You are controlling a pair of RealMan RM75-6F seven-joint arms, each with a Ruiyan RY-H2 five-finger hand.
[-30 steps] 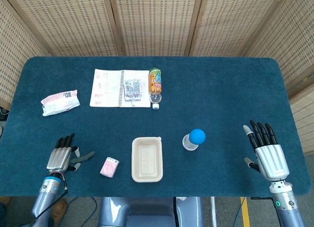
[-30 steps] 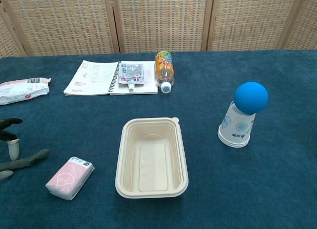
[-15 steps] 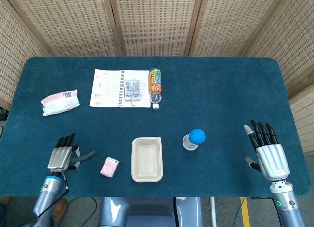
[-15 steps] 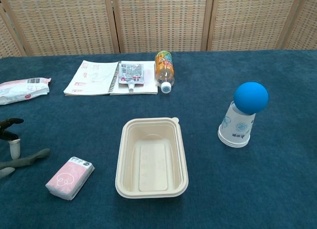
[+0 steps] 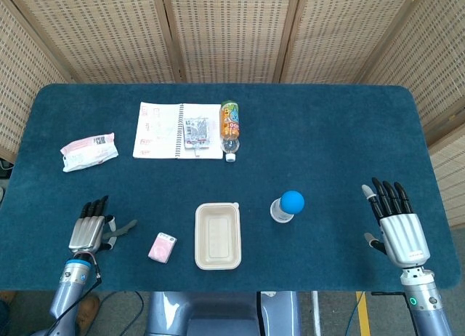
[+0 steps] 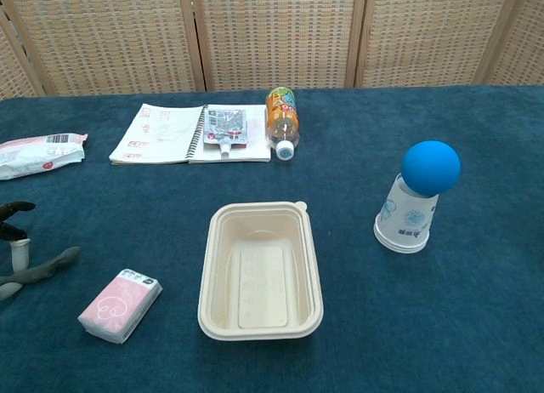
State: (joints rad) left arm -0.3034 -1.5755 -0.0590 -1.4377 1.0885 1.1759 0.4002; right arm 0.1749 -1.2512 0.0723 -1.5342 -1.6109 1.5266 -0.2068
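My left hand (image 5: 91, 230) lies flat near the table's front left edge, fingers spread, a grey-green object between them; only its fingertips (image 6: 25, 270) show at the left border of the chest view. The nearest other thing to it is a pink tissue pack (image 5: 162, 246) (image 6: 120, 304), just to its right and apart from it. My right hand (image 5: 396, 227) is flat and spread near the front right edge, holding nothing, and is outside the chest view. A blue ball (image 5: 292, 201) (image 6: 431, 168) sits on an upturned paper cup (image 5: 279, 211) (image 6: 405, 219).
A beige empty food tray (image 5: 217, 236) (image 6: 260, 271) stands front centre. Further back lie an open notebook (image 5: 166, 130) (image 6: 170, 133) with a pouch (image 5: 195, 132) on it, an orange bottle (image 5: 229, 129) (image 6: 282, 118) on its side, and a white-pink packet (image 5: 89, 150) (image 6: 38, 153). Wicker screens stand behind.
My left hand has drawn slightly back toward the table's left front edge, away from the tissue pack. The right hand and all objects but the grey-green one in my left hand stay put.
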